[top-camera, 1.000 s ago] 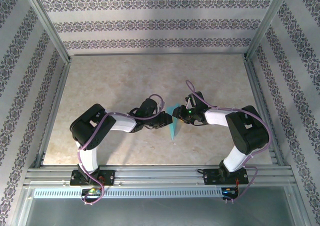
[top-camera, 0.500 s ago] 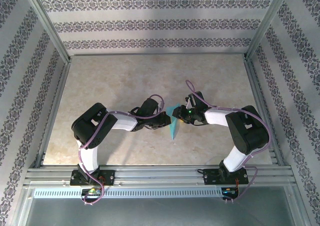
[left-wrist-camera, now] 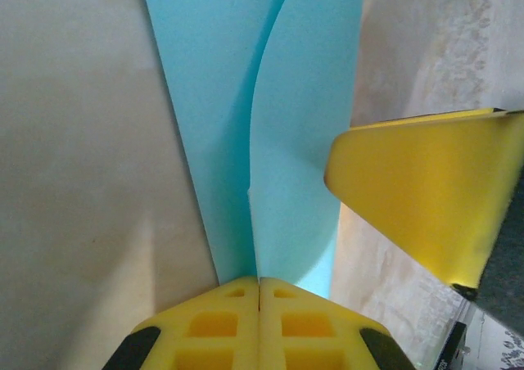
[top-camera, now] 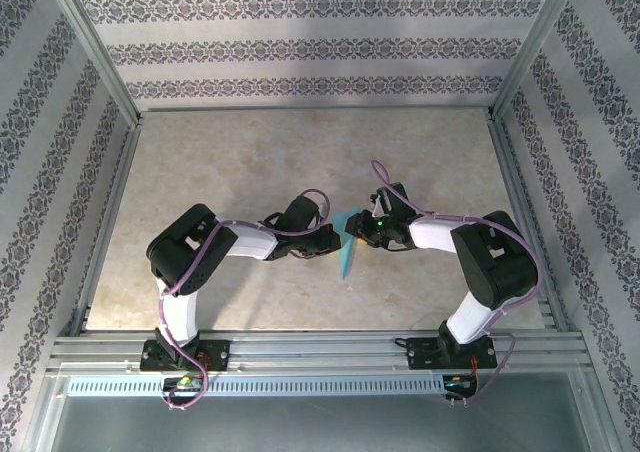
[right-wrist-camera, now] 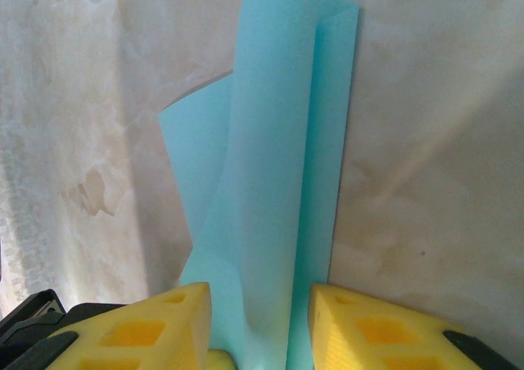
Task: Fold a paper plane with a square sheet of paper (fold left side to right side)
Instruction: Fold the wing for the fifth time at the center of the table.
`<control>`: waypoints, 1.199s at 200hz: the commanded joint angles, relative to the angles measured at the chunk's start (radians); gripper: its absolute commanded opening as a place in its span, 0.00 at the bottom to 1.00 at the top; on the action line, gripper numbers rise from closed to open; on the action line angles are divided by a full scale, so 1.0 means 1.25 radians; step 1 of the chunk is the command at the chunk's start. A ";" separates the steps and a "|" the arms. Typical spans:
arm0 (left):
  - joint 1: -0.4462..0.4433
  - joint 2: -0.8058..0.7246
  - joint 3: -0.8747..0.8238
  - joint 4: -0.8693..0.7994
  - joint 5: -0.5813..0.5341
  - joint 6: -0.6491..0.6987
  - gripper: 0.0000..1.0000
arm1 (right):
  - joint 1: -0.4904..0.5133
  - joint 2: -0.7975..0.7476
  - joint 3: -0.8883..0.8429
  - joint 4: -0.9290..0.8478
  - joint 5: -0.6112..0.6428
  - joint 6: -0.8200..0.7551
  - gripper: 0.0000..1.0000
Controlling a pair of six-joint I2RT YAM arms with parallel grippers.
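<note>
Left gripper [left-wrist-camera: 259, 286] clamps the 12-to-6 paper plane [top-camera: 346, 257] from 9 o'clock; right gripper [right-wrist-camera: 260, 304] straddles it, jaws apart.

The paper [left-wrist-camera: 286, 141] is thin, smooth, matt turquoise. The left pincer [left-wrist-camera: 259, 285] has matt yellow plastic fingers [left-wrist-camera: 213, 325]. The worktop [top-camera: 250, 162] looks smooth and marbled. The frame [top-camera: 320, 350] is brushed metal.
</note>
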 commanded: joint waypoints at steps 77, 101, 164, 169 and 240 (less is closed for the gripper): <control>0.008 0.015 0.023 -0.112 -0.055 0.043 0.03 | 0.015 0.020 0.003 -0.007 0.011 -0.016 0.39; 0.007 0.015 0.028 -0.138 -0.073 0.043 0.02 | 0.009 -0.001 0.002 -0.004 0.007 -0.010 0.39; 0.003 0.029 0.046 -0.180 -0.089 0.043 0.01 | 0.000 -0.035 -0.007 -0.001 0.005 -0.003 0.38; 0.004 0.030 0.048 -0.183 -0.090 0.042 0.01 | -0.001 -0.038 -0.008 -0.001 0.005 -0.003 0.38; 0.000 0.044 0.068 -0.212 -0.093 0.048 0.01 | -0.027 -0.099 -0.014 -0.045 0.009 -0.026 0.32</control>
